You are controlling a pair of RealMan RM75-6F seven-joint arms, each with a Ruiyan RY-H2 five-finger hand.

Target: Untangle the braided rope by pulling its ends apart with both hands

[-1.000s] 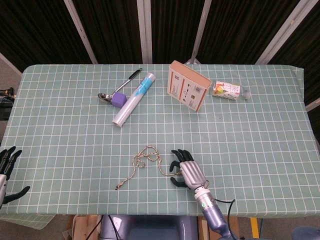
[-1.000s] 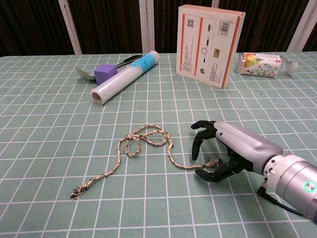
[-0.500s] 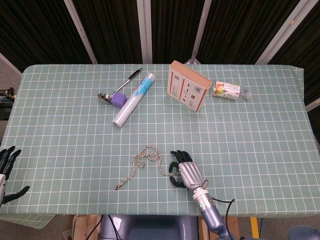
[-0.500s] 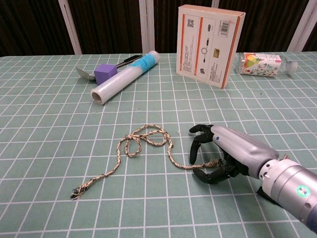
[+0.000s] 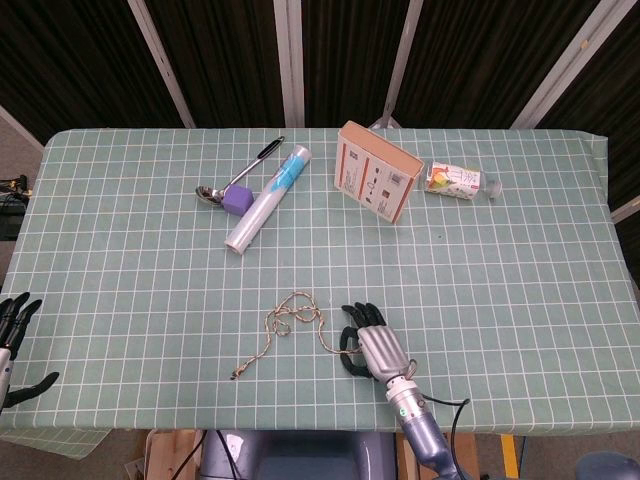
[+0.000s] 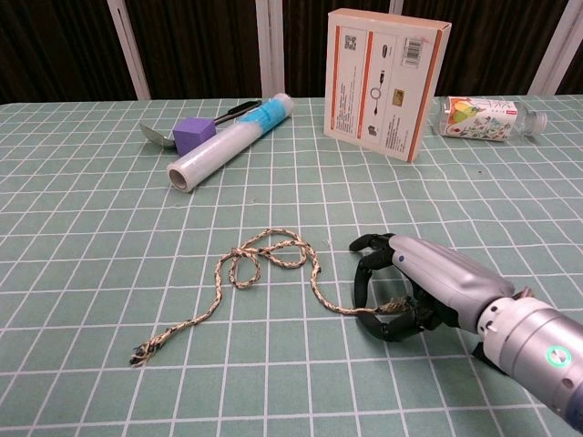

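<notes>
The tan braided rope [image 5: 270,322] [image 6: 239,257] lies near the table's front edge, looped and knotted in the middle. Its frayed left end [image 6: 139,353] rests free on the cloth. My right hand [image 5: 372,343] [image 6: 414,289] lies over the rope's right end. The fingers and thumb curl in around that frayed tip, which lies nearly flat between them. My left hand [image 5: 14,345] shows only in the head view. It hangs off the table's front left corner with fingers spread, holding nothing and far from the rope.
At the back stand a clear film roll [image 5: 266,200] [image 6: 228,143], a purple cube [image 6: 191,134] beside a spoon [image 5: 208,193], an orange-and-white box [image 5: 376,184] [image 6: 384,82] and a small bottle [image 5: 456,181] lying on its side.
My right hand has slid slightly toward the front edge, and its fingers and thumb have curled tighter around the rope's right end. The left hand has stayed still.
</notes>
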